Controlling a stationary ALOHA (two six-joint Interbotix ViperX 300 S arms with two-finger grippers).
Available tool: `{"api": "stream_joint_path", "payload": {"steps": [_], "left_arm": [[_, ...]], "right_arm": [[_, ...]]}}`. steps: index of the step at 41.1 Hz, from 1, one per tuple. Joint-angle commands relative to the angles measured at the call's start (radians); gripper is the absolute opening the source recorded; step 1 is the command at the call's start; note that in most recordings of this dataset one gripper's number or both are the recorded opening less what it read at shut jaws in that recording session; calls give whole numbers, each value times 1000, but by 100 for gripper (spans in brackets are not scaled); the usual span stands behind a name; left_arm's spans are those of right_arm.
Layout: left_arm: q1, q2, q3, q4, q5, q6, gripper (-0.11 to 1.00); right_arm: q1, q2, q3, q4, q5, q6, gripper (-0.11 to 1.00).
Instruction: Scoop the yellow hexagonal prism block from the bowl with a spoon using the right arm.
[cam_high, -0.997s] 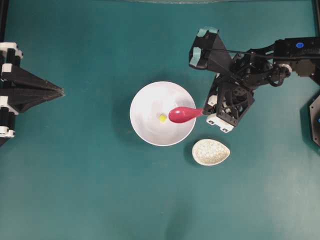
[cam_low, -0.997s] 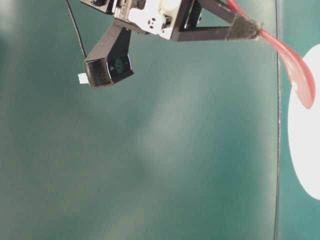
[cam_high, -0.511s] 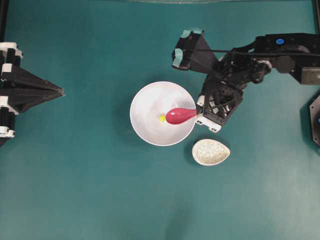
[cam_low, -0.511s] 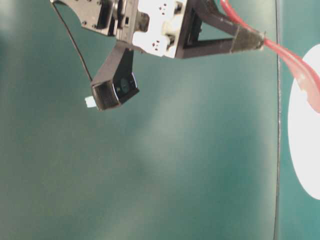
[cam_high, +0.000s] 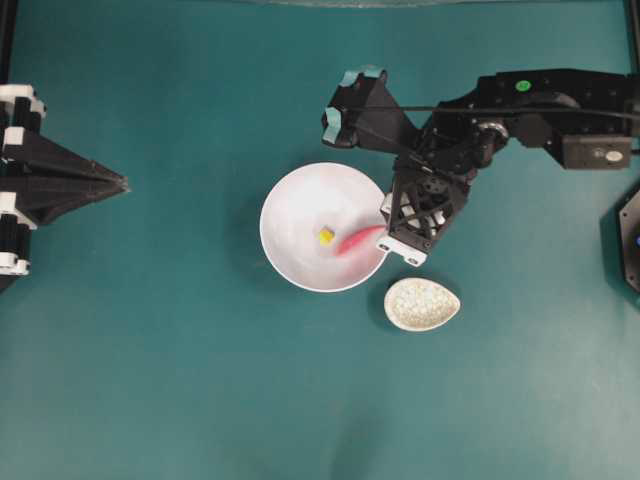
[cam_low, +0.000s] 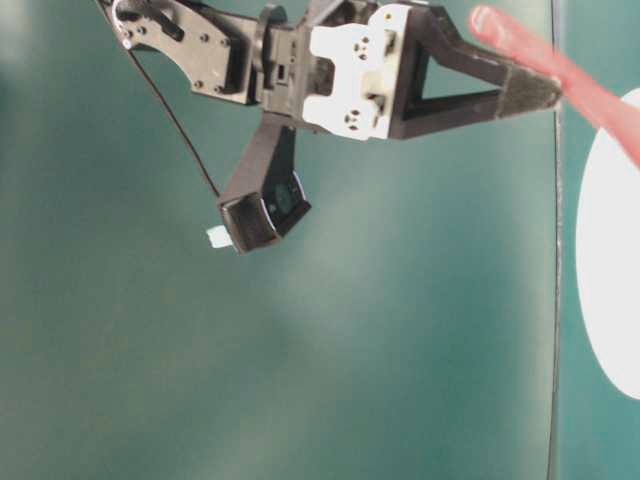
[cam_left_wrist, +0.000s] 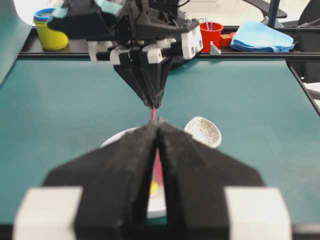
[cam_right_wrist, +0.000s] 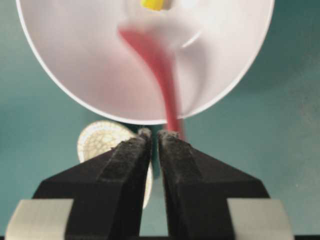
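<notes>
The white bowl (cam_high: 295, 210) (cam_right_wrist: 75, 65) (cam_low: 610, 290) holds the tiny yellow block (cam_high: 326, 235) (cam_right_wrist: 152, 4) (cam_left_wrist: 153, 187) near its middle. My right gripper (cam_high: 388, 228) (cam_right_wrist: 154, 133) (cam_low: 535, 90) hangs over the bowl's right rim, shut on the handle of the pinkish-red spoon (cam_high: 358, 240) (cam_right_wrist: 155, 60) (cam_low: 590, 85). The spoon slopes down into the bowl, blurred, with its scoop just right of the block. I cannot tell whether they touch. My left gripper (cam_high: 122, 182) (cam_left_wrist: 157, 122) rests at the far left, shut and empty.
A speckled egg-shaped spoon rest (cam_high: 421, 304) (cam_right_wrist: 100, 140) (cam_left_wrist: 202, 131) lies just below and right of the bowl. Beyond the table's far rail stand a yellow cup (cam_left_wrist: 50, 35), a red cup (cam_left_wrist: 210, 34) and a blue cloth (cam_left_wrist: 262, 37).
The right arm has shifted left over the bowl's rim. The spoon still slopes down into the bowl beside the block. The left arm stayed still.
</notes>
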Motion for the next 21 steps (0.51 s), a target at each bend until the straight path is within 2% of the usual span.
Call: {"api": "stream_joint_path", "payload": {"steps": [1, 9, 12, 21], "left_arm": [[0, 5, -21, 2, -6, 2, 6], [0, 5, -21, 2, -5, 0, 6], [0, 5, -23, 2, -5, 2, 6], [0, 5, -21, 2, -5, 2, 6]], "right_arm": [[-2, -11, -29, -3, 2, -2, 20], [-3, -8, -29, -31, -2, -5, 20], [-2, -9, -29, -55, -8, -17, 20], [-2, -8, -29, -210, -34, -71, 20]]}}
